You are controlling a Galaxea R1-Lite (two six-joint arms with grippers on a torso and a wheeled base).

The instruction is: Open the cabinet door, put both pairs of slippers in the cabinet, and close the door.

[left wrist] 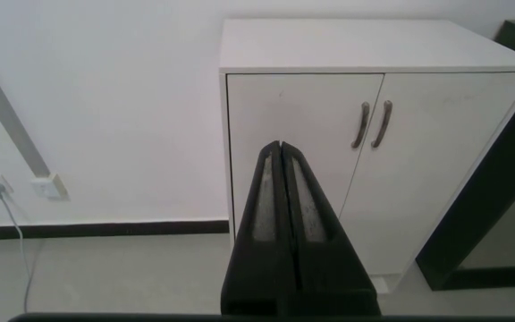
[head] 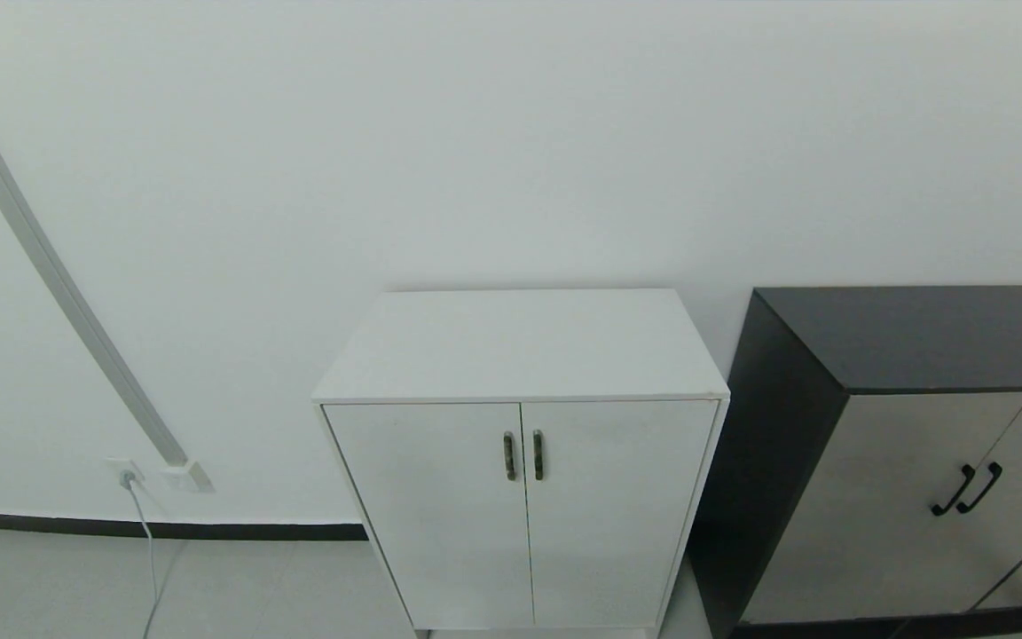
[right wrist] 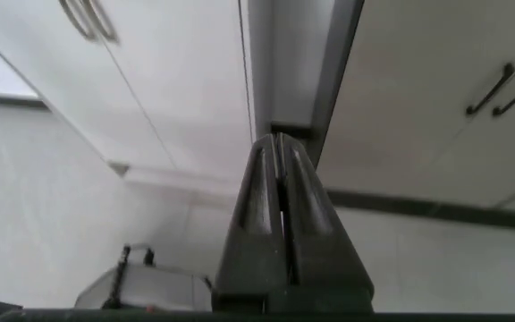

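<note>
Plain white wall fills the background, with a pale floor below it and a dark skirting strip along the join.

The left gripper has its two dark fingers pressed together with nothing between them. It is held out towards the white cabinet, its tip lined up with the upper part of the left door, and it is clearly short of the door and not touching it. The right gripper is also closed flat and empty. It is aimed lower, its tip in line with the narrow gap between the white cabinet and the black cabinet beside it, near the floor, and it touches neither.

The white cabinet stands with its back against the wall. Both its left door and its right door are closed, meeting at the middle of the front. Two upright handles sit side by side at that seam, one on each door's inner edge, in the upper half. The black cabinet stands just beside the white cabinet's right edge; it has grey doors and a pair of black handles.

Well apart from the cabinet's left edge, a grey cable duct runs slantwise down the wall to a socket, from which a cable hangs down to the floor.
</note>
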